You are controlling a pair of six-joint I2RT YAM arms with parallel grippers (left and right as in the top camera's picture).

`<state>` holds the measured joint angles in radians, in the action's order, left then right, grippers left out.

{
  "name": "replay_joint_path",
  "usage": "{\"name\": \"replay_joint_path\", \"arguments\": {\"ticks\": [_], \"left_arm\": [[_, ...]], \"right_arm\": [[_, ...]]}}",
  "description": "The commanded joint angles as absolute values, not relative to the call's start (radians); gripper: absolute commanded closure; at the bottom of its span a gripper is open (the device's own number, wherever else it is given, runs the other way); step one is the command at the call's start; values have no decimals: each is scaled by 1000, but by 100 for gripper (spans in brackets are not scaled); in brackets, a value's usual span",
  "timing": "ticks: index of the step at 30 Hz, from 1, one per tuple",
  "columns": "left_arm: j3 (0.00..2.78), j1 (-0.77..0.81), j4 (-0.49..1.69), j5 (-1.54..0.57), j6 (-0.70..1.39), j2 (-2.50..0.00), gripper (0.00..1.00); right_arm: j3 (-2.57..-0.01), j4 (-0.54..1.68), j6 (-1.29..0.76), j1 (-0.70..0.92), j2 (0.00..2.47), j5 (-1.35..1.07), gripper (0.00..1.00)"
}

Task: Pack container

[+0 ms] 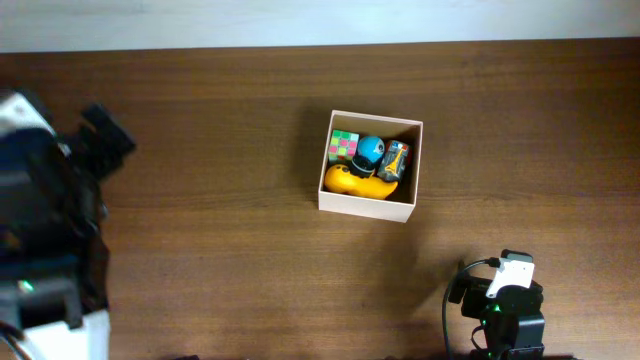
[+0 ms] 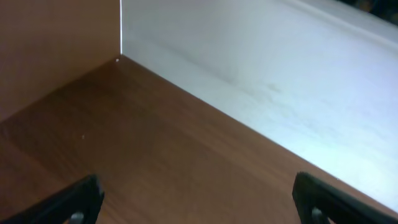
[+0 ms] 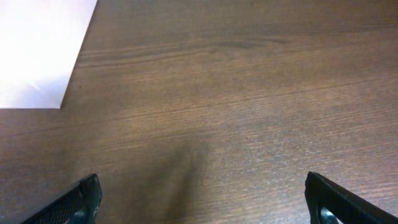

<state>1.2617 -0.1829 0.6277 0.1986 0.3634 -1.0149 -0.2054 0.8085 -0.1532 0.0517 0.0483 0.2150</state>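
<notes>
From overhead, the box [image 1: 408, 170] sits on the brown table [image 1: 220, 120], a little right of the middle and well apart from both arms. It is open at the top and holds 4 toys packed close together: a coloured cube [image 1: 343, 146] at the back left, a blue ball [image 1: 371, 150] beside it, an orange and black toy [image 1: 396, 160] on the right, and a yellow toy [image 1: 358, 182] along the front wall. The left arm [image 1: 45, 230] stands at the left edge of the table, and the right arm [image 1: 508, 305] at the bottom right.

In the left wrist view, the left gripper [image 2: 196, 186] has its 2 fingers [image 2: 81, 200] spread wide with nothing between them, above bare wood. A white wall [image 2: 280, 68] runs across the back and meets a brown panel [image 2: 56, 43] at the left.

In the right wrist view, the right gripper [image 3: 202, 186] is also spread wide and empty over bare table. A white shape [image 3: 37, 50] fills the top left corner; I cannot tell whether it is the box.
</notes>
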Motion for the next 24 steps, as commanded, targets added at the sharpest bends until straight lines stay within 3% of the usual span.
{"name": "replay_joint_path", "arguments": {"ticks": [1,10,24], "left_arm": [[1102,-186,549,205,373,-916,1],[730,-175,371,172,373,-613,1],[388,-120,382,173,373,-164,1]], "right_arm": [[-200,808,-146,44,36,213,1],[-200,808,-146,44,36,213,1],[-200,808,-146,44,36,213,1]]}}
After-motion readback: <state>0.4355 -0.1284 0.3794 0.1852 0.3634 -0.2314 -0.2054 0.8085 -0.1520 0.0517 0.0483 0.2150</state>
